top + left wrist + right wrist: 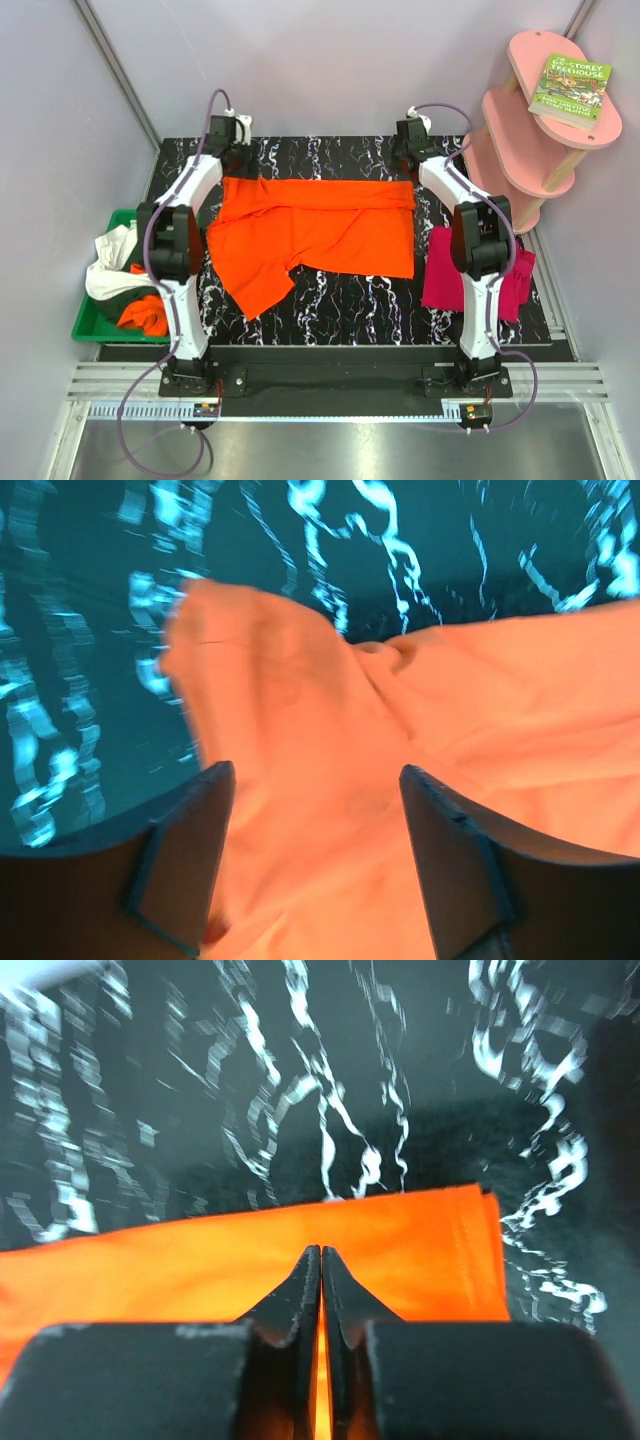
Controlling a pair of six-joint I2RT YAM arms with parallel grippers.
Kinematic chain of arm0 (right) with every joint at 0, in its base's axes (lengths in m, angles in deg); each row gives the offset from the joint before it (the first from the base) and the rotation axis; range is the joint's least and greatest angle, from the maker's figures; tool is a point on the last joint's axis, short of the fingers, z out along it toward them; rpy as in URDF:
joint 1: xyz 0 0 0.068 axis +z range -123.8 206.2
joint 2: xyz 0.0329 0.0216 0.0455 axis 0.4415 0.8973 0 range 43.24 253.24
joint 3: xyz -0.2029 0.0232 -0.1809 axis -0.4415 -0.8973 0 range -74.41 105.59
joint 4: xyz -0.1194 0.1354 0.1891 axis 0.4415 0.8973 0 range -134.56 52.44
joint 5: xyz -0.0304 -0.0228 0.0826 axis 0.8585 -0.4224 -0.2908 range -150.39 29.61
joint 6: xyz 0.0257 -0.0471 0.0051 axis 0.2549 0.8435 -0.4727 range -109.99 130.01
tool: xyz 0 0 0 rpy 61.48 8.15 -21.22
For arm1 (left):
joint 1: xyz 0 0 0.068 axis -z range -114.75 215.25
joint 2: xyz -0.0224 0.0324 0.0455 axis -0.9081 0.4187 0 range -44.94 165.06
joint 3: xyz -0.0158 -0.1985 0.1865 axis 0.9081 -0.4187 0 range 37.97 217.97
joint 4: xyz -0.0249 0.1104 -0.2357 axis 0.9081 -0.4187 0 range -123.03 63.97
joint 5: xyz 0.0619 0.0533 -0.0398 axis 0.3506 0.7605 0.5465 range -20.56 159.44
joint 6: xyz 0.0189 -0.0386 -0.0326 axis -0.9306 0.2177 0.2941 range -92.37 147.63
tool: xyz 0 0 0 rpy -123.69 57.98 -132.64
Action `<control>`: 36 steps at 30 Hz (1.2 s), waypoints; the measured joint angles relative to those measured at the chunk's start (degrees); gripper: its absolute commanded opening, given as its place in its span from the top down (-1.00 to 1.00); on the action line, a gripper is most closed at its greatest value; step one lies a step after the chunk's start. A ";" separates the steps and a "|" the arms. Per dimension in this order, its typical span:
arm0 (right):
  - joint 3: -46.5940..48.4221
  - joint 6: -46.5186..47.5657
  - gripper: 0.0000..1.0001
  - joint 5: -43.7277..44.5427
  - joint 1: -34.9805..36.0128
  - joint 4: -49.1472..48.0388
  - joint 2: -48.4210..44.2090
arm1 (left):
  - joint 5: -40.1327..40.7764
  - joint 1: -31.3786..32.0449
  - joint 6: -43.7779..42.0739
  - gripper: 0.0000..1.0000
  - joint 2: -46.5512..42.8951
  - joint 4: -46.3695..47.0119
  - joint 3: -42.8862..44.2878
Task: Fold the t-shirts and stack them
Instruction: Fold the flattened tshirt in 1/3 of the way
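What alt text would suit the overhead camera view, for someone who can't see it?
An orange t-shirt lies spread on a black marbled table between the left arm and right arm. A magenta shirt sits at right, and a green bin at left.

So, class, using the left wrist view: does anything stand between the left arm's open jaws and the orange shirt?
Nothing visible does. The left jaws stand open over the orange shirt, and only its wrinkled cloth shows between them. The marbled table lies beyond the shirt's edge.
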 measured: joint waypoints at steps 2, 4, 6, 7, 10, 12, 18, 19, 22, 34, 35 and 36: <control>0.39 -0.24 0.85 -0.42 0.00 0.24 2.47 | -0.31 0.61 -0.31 -0.33 3.87 -0.72 1.33; 0.57 -0.57 0.86 -1.01 0.00 1.46 5.27 | -0.46 0.79 -0.70 -0.33 7.17 -2.45 2.40; 0.61 -0.90 0.85 -1.20 0.00 2.58 7.23 | -0.46 0.76 -1.11 -0.35 9.99 -4.55 3.85; 0.61 -1.03 0.85 -1.27 0.00 3.32 8.00 | -0.46 0.76 -1.33 -0.36 11.13 -5.40 4.46; 0.59 -1.38 0.85 -1.36 0.00 4.72 9.05 | -0.20 0.76 -2.23 -0.44 12.79 -7.23 5.70; 0.59 -1.49 0.83 -1.25 0.00 5.09 9.05 | 0.24 0.72 -2.64 -0.49 13.03 -8.24 6.03; 1.55 -2.32 0.84 -0.94 -0.20 7.30 9.42 | 1.42 0.09 -3.39 -0.57 13.88 -10.47 7.96; 2.25 -2.75 0.84 -0.98 -0.28 7.98 9.81 | 1.66 -0.09 -3.45 -0.57 14.53 -11.10 8.94; 4.76 -3.61 0.83 -1.36 -0.81 9.77 11.21 | 2.36 -0.72 -3.56 -0.60 16.92 -12.63 12.41; 11.23 -3.85 0.50 -2.43 -1.77 13.68 14.69 | 3.50 -1.25 -3.19 -0.83 16.59 -11.26 10.54; 10.56 -3.67 0.43 -2.36 -1.75 13.14 14.29 | 3.45 -1.25 -2.93 -0.84 14.86 -9.92 8.02; 9.35 -3.50 0.37 -2.34 -1.64 12.31 13.55 | 3.41 -1.22 -2.58 -0.85 13.09 -9.18 5.77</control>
